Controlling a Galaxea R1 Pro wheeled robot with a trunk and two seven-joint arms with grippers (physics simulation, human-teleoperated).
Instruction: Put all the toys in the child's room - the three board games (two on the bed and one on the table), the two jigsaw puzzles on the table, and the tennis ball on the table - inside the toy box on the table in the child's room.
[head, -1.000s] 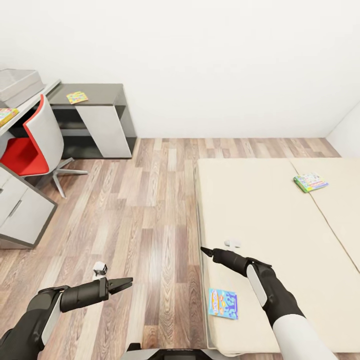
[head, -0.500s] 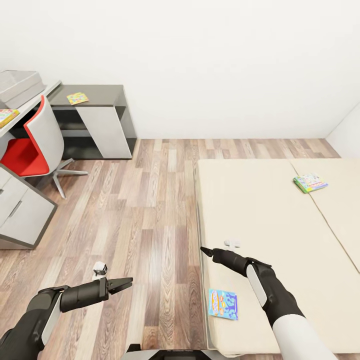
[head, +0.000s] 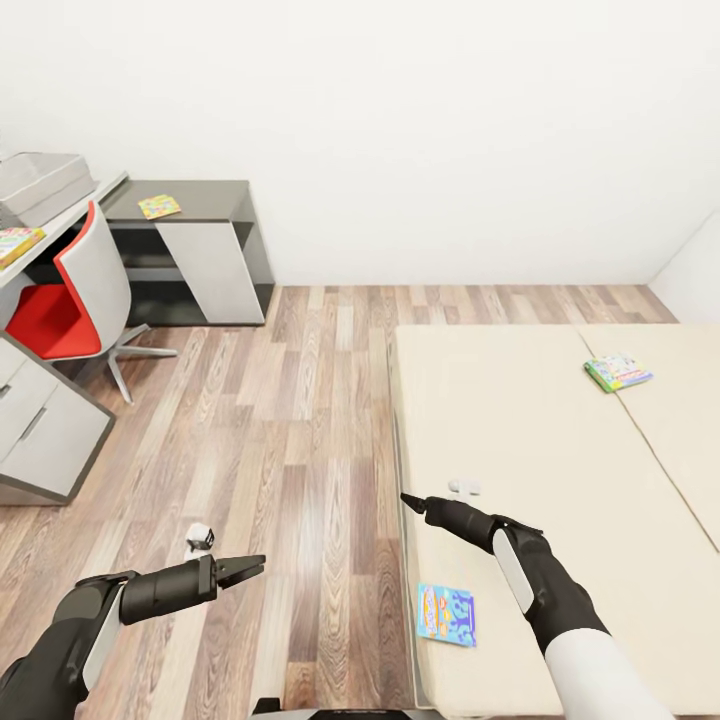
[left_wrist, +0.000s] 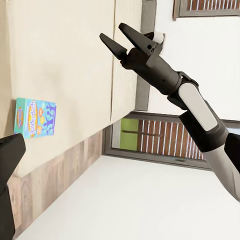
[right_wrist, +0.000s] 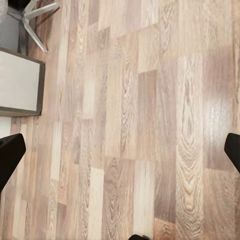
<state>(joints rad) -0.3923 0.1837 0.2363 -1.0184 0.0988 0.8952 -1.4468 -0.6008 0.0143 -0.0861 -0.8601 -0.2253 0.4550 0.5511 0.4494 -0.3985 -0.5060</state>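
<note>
Since the earlier frames the whole head view has slid down slightly (desks, chair and far board game all sit lower in frame), so that's head or base motion; both arms keep the same pose. Left to right: toy box (head: 38, 185) on the long light grey desk (head: 60, 222), one flat colourful board (head: 17, 243) near its edge, type unclear from here; red-and-white chair (head: 70, 300) in front; lower dark grey desk (head: 200, 195) with one multicoloured square board (head: 159, 206), likely a jigsaw puzzle. Left gripper (head: 250, 567) hovers over the wood floor (head: 300, 420), jaws spread apart, holding nothing. Right gripper (left_wrist: 116, 40) is spread apart and empty, hanging over the near-left corner of the bed (head: 540, 430). Light blue board game (head: 446, 614) lies flat on the mattress just beside the right forearm, near the bed edge; green-edged board game (head: 618, 371) lies well apart toward the far right side. Small white object (head: 463, 487) on the bed, can't identify. Count: 2 board games on the bed, 1 toy box, 2 other flat toys visible. Step, as I judge it: approach for the first pick. Next: drop the right gripper onto the blue box, working from its edge since it lies flat.
</note>
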